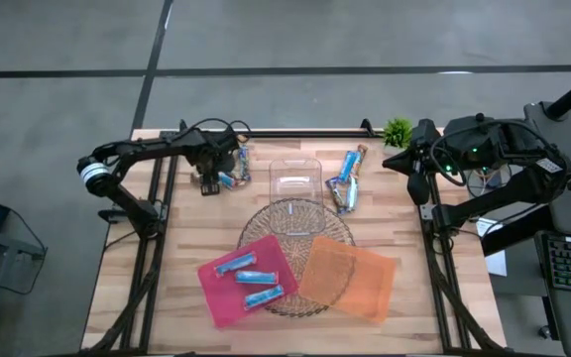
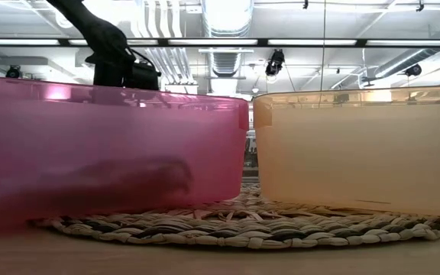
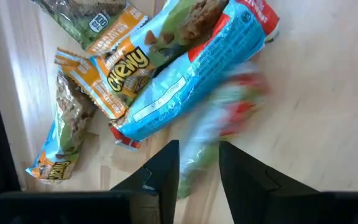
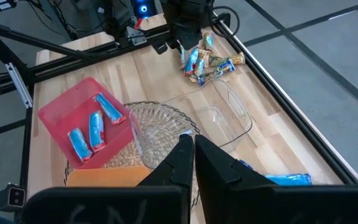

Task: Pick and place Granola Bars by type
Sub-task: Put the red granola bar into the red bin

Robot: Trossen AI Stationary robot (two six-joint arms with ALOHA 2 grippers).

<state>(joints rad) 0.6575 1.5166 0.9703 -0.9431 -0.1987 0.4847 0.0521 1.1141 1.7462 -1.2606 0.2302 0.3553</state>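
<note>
The clear plastic box (image 1: 295,178) sits at the middle of the far half of the wooden surface (image 1: 181,238), and everything else can be placed from it. To its left, close to the surface's far edge, a small heap of Granola Bars (image 1: 236,169) lies with blue and orange wrappers overlapping. The left gripper (image 1: 211,180) is down over this heap, its fingers (image 3: 163,171) set narrowly apart around the end of a blurred light-blue bar (image 3: 219,134); whether they actually pinch it cannot be told. A larger blue bar (image 3: 191,74) lies just beyond, touching orange "Chewy" wrappers (image 3: 120,68).

To the box's right, a second cluster of bars (image 1: 347,183) lies in open wood, well apart from the right edge. The right gripper (image 4: 193,149) hangs high off the surface's far right corner, beside a small green plant (image 1: 397,130), its fingers pressed almost together and holding nothing.

In front of the box a round woven mat (image 1: 300,223) carries the pink tray (image 1: 216,293) and the orange tray (image 1: 350,278), both overhanging the mat's rim. Three blue bars (image 1: 251,278) lie in the pink tray. Bare wood stays open along the left and right edges beside the trays.
</note>
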